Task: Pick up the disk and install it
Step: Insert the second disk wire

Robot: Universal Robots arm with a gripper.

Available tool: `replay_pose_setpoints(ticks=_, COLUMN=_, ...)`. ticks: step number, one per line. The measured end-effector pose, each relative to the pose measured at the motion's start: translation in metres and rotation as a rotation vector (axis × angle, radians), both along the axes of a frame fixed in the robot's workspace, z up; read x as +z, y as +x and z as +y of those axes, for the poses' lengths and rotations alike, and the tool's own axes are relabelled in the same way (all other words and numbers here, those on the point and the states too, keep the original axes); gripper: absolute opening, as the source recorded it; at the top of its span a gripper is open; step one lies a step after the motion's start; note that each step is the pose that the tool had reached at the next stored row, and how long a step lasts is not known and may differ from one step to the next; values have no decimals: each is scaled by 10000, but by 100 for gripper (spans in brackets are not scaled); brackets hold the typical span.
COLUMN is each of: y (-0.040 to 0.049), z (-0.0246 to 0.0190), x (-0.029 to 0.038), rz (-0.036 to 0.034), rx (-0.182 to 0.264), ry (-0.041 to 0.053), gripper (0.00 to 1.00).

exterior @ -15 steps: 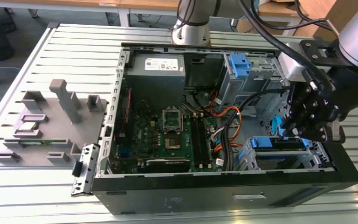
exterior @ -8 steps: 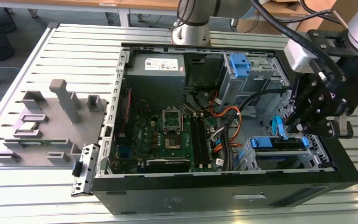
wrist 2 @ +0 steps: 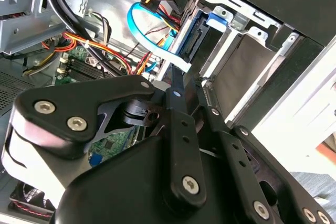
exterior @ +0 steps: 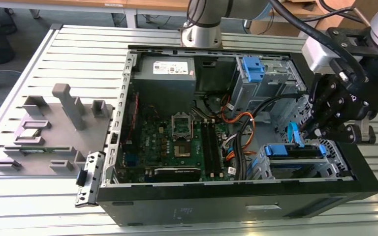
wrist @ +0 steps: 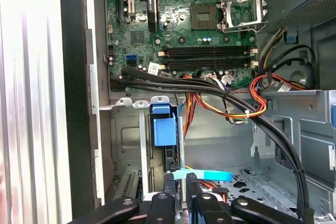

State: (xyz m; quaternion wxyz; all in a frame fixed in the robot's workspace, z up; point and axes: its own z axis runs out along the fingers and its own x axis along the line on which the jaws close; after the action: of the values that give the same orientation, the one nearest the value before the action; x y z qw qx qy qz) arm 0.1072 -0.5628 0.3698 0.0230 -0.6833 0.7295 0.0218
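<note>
The disk (exterior: 287,150) stands on edge in the drive bay at the near right corner of the open computer case (exterior: 175,206), its blue rail facing up. My gripper (exterior: 315,133) hangs straight over it with the fingertips at the disk's upper edge. In the first wrist view the two black fingers (wrist: 168,184) sit close on either side of the disk's dark edge, just behind its blue tab (wrist: 164,129). In the second wrist view the gripper (wrist 2: 190,85) reaches into the bay against the disk (wrist 2: 195,35). The jaws look slightly open at the disk.
A light-blue flat cable (wrist: 210,174) crosses right at the fingertips. Bundled black and orange cables (wrist: 231,98) run past the bay. A bare blue bracket (exterior: 251,69) sits in the upper cage, and the power supply (exterior: 166,69) beside it. A grey fixture (exterior: 51,128) stands outside the case.
</note>
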Motion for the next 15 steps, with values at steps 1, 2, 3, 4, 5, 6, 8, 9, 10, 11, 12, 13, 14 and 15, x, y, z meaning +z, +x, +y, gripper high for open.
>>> replay_pose_setpoints(ticks=1, y=0, z=0, x=1, rz=0, rx=0, ry=0, gripper=24)
replay_pose_setpoints(ticks=2, y=0, z=0, x=3, rz=0, rx=0, ry=-1, gripper=24)
replay_pose_setpoints(ticks=3, y=0, z=0, x=4, rz=0, rx=0, ry=0, gripper=24)
replay_pose_setpoints(ticks=4, y=0, z=0, x=5, rz=0, rx=0, ry=1, gripper=24)
replay_pose_setpoints(ticks=5, y=0, z=0, x=7, rz=1, rx=0, ry=0, gripper=24)
replay_pose_setpoints(ticks=6, y=0, z=0, x=8, rz=0, rx=0, ry=0, gripper=24)
replay_pose_setpoints(ticks=8, y=8, z=1, x=9, rz=1, rx=1, ry=-2, gripper=24)
replay_pose_setpoints(ticks=9, y=17, z=2, x=9, rz=1, rx=1, ry=-2, gripper=24)
replay_pose_setpoints(ticks=10, y=34, z=4, x=9, rz=1, rx=0, ry=-2, gripper=24)
replay_pose_setpoints(ticks=11, y=59, z=5, x=9, rz=1, rx=0, ry=-2, gripper=24)
replay_pose_setpoints(ticks=12, y=84, z=8, x=9, rz=1, rx=0, ry=-1, gripper=24)
replay_pose_setpoints(ticks=13, y=112, z=12, x=8, rz=1, rx=-1, ry=-1, gripper=24)
replay_pose_setpoints(ticks=14, y=140, z=17, x=8, rz=1, rx=-1, ry=0, gripper=24)
replay_pose_setpoints(ticks=15, y=164, z=23, x=7, rz=1, rx=0, ry=1, gripper=24)
